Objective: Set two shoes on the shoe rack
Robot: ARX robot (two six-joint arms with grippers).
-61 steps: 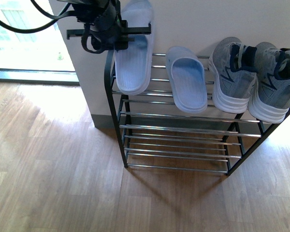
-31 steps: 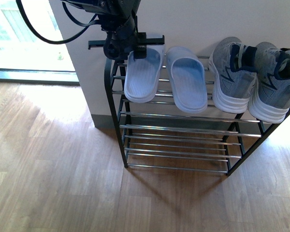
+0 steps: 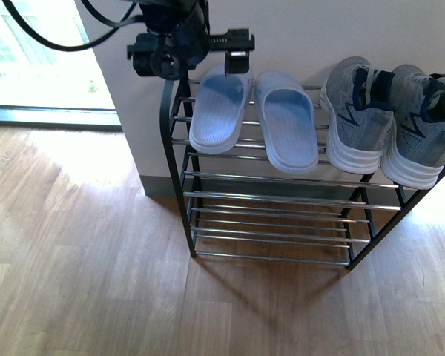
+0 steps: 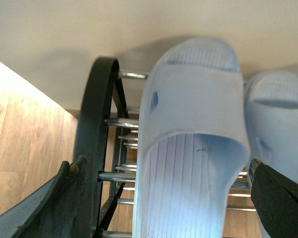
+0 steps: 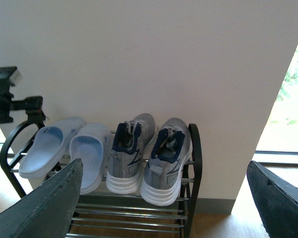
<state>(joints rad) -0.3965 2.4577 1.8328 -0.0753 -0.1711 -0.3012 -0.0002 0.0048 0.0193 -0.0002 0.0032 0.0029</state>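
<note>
Left slide lying on the top tier; left tool spread wide around it.

The shoe rack [image 3: 179, 170] is standing on the wood floor [image 3: 74, 259] against the wall [image 3: 297, 30]. On its top tier, the left pale blue slide [image 3: 219, 111] is resting beside the right pale blue slide [image 3: 287, 121], the two nearly touching, and the grey sneakers [image 3: 386, 122] are sitting side by side at the rack's right end. The left tool [image 3: 190, 46] is hovering over the near slide's toe end with its fingers [image 4: 44, 203] spread wide on either side, gripping nothing. In the right wrist view the right tool [image 5: 164, 203] is hanging well back from the rack, its fingers far apart and empty.
</note>
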